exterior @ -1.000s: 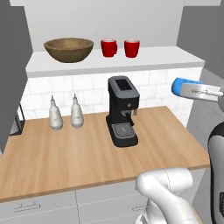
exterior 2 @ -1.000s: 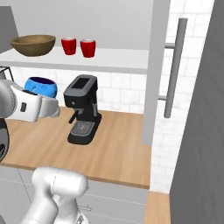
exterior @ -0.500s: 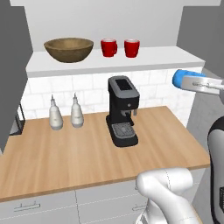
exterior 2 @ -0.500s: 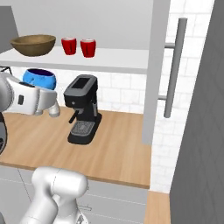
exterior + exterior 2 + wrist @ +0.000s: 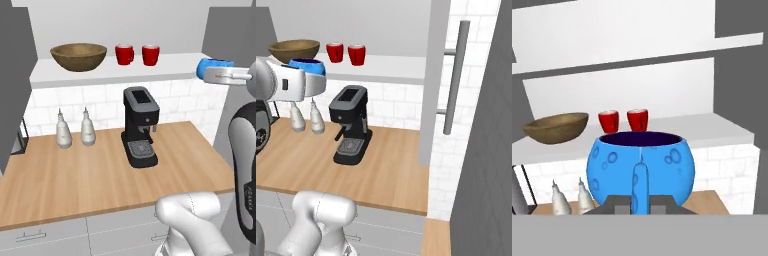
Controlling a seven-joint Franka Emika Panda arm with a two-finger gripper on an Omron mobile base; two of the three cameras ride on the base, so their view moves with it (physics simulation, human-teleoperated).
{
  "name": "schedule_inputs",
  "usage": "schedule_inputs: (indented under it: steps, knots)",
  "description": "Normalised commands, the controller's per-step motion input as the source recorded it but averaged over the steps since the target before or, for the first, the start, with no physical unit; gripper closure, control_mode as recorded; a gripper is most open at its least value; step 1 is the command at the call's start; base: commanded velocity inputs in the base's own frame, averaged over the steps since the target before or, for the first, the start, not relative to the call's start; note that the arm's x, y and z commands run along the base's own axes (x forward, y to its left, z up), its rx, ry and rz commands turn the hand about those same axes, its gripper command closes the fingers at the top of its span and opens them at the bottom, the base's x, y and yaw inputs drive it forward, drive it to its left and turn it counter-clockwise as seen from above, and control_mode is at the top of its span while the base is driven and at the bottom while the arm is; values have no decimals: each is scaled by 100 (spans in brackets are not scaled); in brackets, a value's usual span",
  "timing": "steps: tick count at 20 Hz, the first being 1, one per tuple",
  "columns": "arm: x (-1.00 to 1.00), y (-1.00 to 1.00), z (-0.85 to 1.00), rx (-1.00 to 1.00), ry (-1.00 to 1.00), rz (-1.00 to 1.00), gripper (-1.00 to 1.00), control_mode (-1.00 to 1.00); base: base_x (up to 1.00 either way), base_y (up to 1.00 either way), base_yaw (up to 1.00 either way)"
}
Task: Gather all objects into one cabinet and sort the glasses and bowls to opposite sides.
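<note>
Blue cup (image 5: 641, 169): squat, rounded, dark inside, upright. Held in the air at about the height of the cabinet shelf (image 5: 170, 65), off its right end and clear of the board. Seen also from the left base camera (image 5: 209, 68) and the right base camera (image 5: 306, 65).

Gripper (image 5: 640, 202): jaws pinching the blue cup at its handle, which runs down the near side of the cup between them.

Wooden bowl (image 5: 79, 56): wide, brown, standing at the left end of the shelf.

Red mugs, two: one (image 5: 124, 54) just right of the bowl, the other (image 5: 150, 54) just beside the first. Both upright, near the middle of the shelf.

Cabinet door (image 5: 476, 125): swung open, long grey bar handle (image 5: 455, 77) upright.

Worktop (image 5: 100, 180): wooden, under the shelf. Carries a black coffee machine (image 5: 141, 126) and, to its left, two white bottles (image 5: 75, 129) close together against the tiled wall.
</note>
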Motion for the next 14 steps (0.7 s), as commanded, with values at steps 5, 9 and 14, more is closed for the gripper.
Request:
schedule_inputs:
  steps: [5, 9, 14]
  knots:
    - [20, -15, -29, -12, -9, 7, 100, -100, 0, 0, 0]
    - [46, -22, -14, -6, -8, -2, 100, -100, 0, 0, 0]
    - [75, -8, 0, -3, 0, -17, 100, -100, 0, 0, 0]
